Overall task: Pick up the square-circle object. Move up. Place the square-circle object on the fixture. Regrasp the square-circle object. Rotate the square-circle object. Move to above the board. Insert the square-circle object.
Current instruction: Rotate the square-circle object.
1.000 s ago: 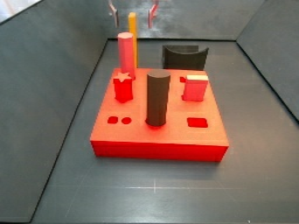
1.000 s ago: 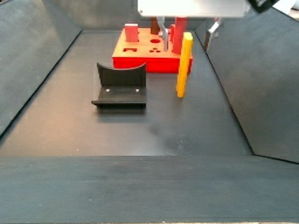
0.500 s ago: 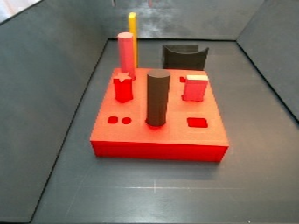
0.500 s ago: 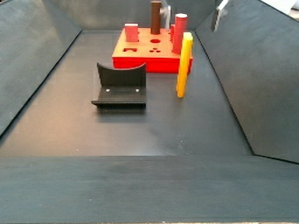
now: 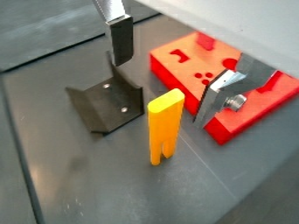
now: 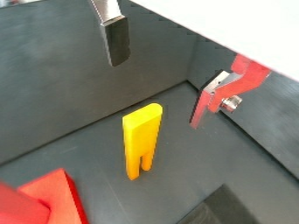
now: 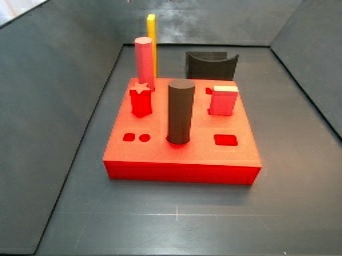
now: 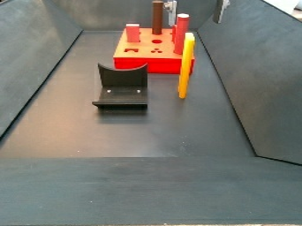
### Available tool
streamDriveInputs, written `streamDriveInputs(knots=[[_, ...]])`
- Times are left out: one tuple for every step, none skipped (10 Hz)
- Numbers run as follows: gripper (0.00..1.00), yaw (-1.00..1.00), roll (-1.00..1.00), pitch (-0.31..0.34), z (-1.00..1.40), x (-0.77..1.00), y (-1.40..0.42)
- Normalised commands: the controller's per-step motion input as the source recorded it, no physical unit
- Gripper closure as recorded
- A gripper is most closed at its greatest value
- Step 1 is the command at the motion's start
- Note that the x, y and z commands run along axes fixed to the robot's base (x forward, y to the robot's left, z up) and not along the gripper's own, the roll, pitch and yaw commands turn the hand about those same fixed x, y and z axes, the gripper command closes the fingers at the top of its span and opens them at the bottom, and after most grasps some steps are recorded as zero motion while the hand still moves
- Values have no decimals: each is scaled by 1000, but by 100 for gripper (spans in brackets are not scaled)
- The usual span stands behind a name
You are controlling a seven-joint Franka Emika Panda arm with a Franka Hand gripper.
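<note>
The square-circle object [image 5: 163,127] is a slim yellow-orange rod standing upright on the dark floor, free of any grip, beside the board [image 7: 201,155] in both side views. It also shows as the yellow rod [image 8: 185,66] next to the board's right side. My gripper [image 5: 167,68] hangs open well above it, fingers [image 5: 119,39] wide apart on either side of the rod's line. In a side view only the fingertips [image 8: 222,9] peek in at the top edge. The fixture [image 8: 120,86], a black scooped block, rests on the floor left of the rod.
On the board stand a pink peg [image 7: 143,60], a thick dark cylinder [image 7: 179,112], a red cube [image 7: 222,100] and a red star piece [image 7: 140,98]. Grey sloping walls [image 8: 35,79] enclose the floor on all sides.
My gripper has risen from around the rod's top and almost left both side views. The rod stays upright where it was.
</note>
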Motion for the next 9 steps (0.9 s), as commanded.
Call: streamDriveInputs(knots=[[0, 1000, -12, 4, -29, 29, -1], [0, 1000, -12, 4, -24, 30, 0], [0, 1000, -12, 4, -21, 31, 0], [0, 1000, -12, 4, -18, 31, 0], [0, 1000, -13, 4, -16, 32, 1], [0, 1000, -13, 4, -15, 32, 1], [0, 1000, -13, 4, -14, 32, 1], [0, 1000, -14, 4, -14, 32, 1], [0, 1000, -14, 4, -14, 32, 1]])
